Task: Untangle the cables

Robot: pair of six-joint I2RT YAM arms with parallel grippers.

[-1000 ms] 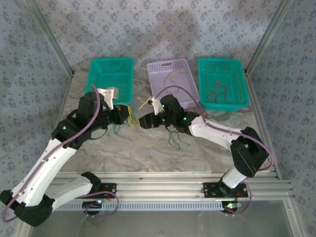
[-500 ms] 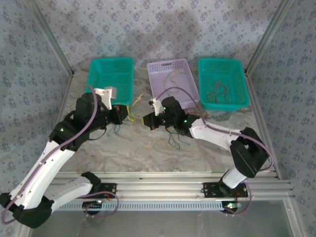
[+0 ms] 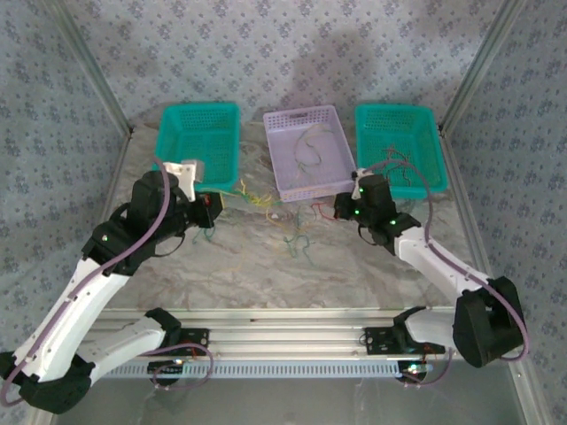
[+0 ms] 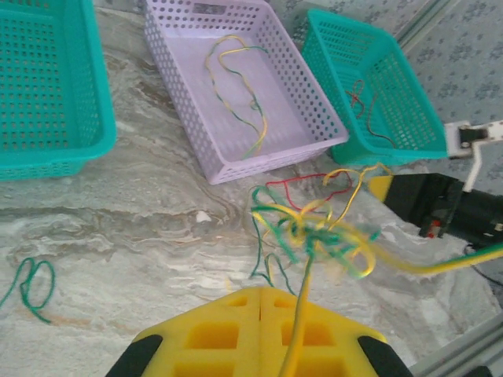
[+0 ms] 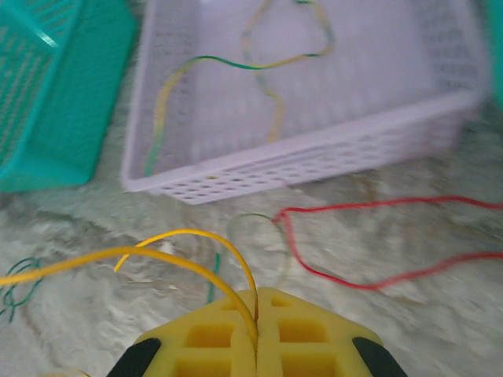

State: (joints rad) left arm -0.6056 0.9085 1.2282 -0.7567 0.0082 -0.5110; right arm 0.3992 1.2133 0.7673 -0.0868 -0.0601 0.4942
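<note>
Your left gripper (image 4: pixel 263 297), bottom centre of its wrist view, is pinched tight on a yellow-green strand (image 4: pixel 297 306) leading up into the cables (image 4: pixel 314 232) knotted mid-frame. Your right gripper (image 5: pixel 257 302), bottom centre, is clamped on a yellow cable (image 5: pixel 189 232). A red cable (image 5: pixel 369 206) lies loose at right.

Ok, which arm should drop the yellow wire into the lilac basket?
Probably right. The right gripper, jaws shut, holds the thin yellow wire just before the lilac perforated plastic basket; the left gripper grips the multicoloured wire tangle.
</note>
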